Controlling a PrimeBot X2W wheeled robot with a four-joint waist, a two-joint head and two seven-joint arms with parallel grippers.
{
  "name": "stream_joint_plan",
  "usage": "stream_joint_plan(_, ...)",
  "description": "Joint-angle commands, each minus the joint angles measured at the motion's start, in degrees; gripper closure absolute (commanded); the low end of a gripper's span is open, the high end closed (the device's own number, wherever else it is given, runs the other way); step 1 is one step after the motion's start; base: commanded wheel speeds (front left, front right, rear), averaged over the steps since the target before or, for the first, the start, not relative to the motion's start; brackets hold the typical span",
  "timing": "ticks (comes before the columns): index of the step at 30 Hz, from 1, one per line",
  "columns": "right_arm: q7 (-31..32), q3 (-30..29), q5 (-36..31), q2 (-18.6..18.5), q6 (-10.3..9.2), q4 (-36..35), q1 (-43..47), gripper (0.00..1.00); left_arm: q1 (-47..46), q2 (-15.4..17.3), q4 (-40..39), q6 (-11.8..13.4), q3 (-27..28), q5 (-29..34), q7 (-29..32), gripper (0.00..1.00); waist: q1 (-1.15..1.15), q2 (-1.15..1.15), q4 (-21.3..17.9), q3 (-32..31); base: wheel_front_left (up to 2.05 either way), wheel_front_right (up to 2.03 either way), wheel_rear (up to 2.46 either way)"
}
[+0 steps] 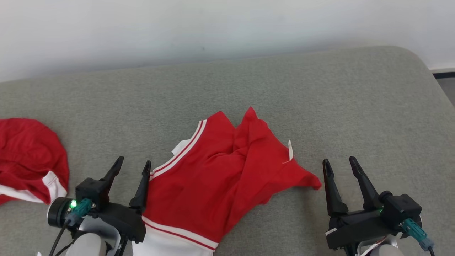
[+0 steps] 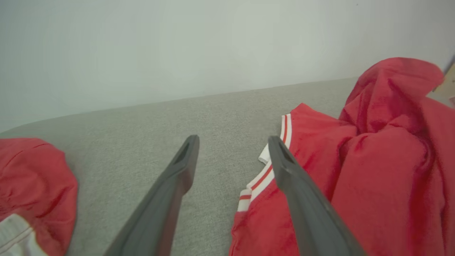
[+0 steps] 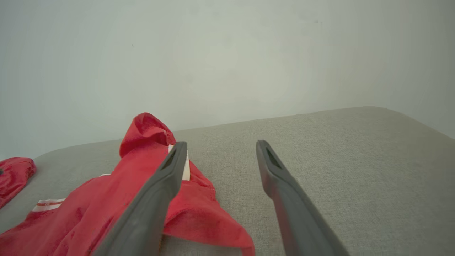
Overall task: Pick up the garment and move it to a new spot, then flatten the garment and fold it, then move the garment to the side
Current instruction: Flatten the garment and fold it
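**Crumpled red garment lies between 2 open grippers**

The garment [image 1: 220, 170], red with white striped trim, lies bunched in the middle of the grey cushion [image 1: 320, 99], near its front edge. Its cloth is creased and folded over itself, with 2 peaks pointing toward the pale wall [image 1: 213, 28]. A small white tag [image 1: 290, 149] shows on its right side, and a white band with a red stripe runs along its near edge.

The left gripper [image 1: 134, 160] sits low at the garment's left edge, its 2 fingers spread apart with nothing between them. In the left wrist view, the right-hand finger lies over the striped trim, while the other is above bare cushion. Whether that finger touches the cloth cannot be told.

The right gripper [image 1: 338, 160] sits just beside the garment's pointed right corner, fingers likewise wide apart and holding nothing. In the right wrist view, the left-hand finger crosses in front of the red cloth, and the other is over bare cushion.

A 2nd red garment [image 1: 28, 156] with white trim lies well apart at the cushion's far left.
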Motion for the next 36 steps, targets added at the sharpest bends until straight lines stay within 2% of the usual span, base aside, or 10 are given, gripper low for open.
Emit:
stream_joint_plan(1,-0.01,-0.39,-0.35,0.20,-0.13,0.23,-0.44,0.00,-1.45,0.77,1.97,0.08,-1.03,-1.36,0.82,0.00,0.00,0.00,-1.77,1.10,0.00,0.00,0.00)
stream_joint_plan(12,-0.01,-1.16,-0.15,0.46,-0.13,0.64,-1.51,0.00,-5.94,3.36,14.39,0.07,-7.05,-6.45,6.22,0.00,0.00,0.00,-4.99,3.25,0.00,0.00,0.00)
stream_joint_plan(13,-0.01,-1.23,-0.19,0.48,-0.13,0.62,-1.48,0.00,-6.20,3.51,15.14,0.07,-7.55,-6.89,6.08,0.43,0.00,0.00,-5.07,3.28,0.00,0.00,0.00)
stream_joint_plan(15,-0.01,-1.48,-0.29,0.49,-0.13,0.56,-1.35,0.00,-6.58,3.51,16.22,0.07,-8.39,-7.74,5.26,1.00,0.00,0.00,-5.10,3.21,0.00,0.00,0.00)
stream_joint_plan(18,-0.01,-1.97,-0.47,0.54,-0.13,0.61,-0.90,0.00,-8.06,4.16,17.22,0.15,-7.94,-8.22,2.90,1.00,0.00,0.00,-4.74,2.83,0.00,0.00,0.00)
stream_joint_plan(26,-0.01,-2.69,-0.85,0.54,-0.13,1.02,-0.87,0.00,-7.25,6.79,18.13,4.17,-1.60,-11.54,-0.98,1.00,0.00,0.00,-3.79,1.69,0.00,0.00,0.00)
stream_joint_plan(30,-0.01,-3.52,-0.93,0.55,-0.13,1.45,-0.44,0.00,-5.22,6.89,18.31,4.52,-0.36,-12.24,-1.45,1.00,0.00,0.00,-3.28,1.05,0.00,0.00,0.00)
stream_joint_plan(31,-0.01,-3.59,-1.00,0.57,-0.13,1.56,-0.22,0.00,-4.85,6.80,18.16,4.41,-0.32,-12.24,-1.57,0.47,0.00,0.00,-3.10,0.86,0.00,0.00,0.00)
stream_joint_plan(32,-0.01,-3.57,-1.01,0.59,-0.13,1.76,-0.09,0.00,-4.63,6.85,17.80,4.28,-0.19,-12.16,-1.68,0.00,0.00,0.00,-2.86,0.63,0.00,0.00,0.00)
stream_joint_plan(36,-0.01,-3.44,-1.04,0.54,-0.13,2.39,-0.08,0.00,-3.56,5.56,13.55,4.78,1.41,-11.54,-1.88,0.00,0.00,0.00,-1.69,-0.36,0.00,0.00,0.00)
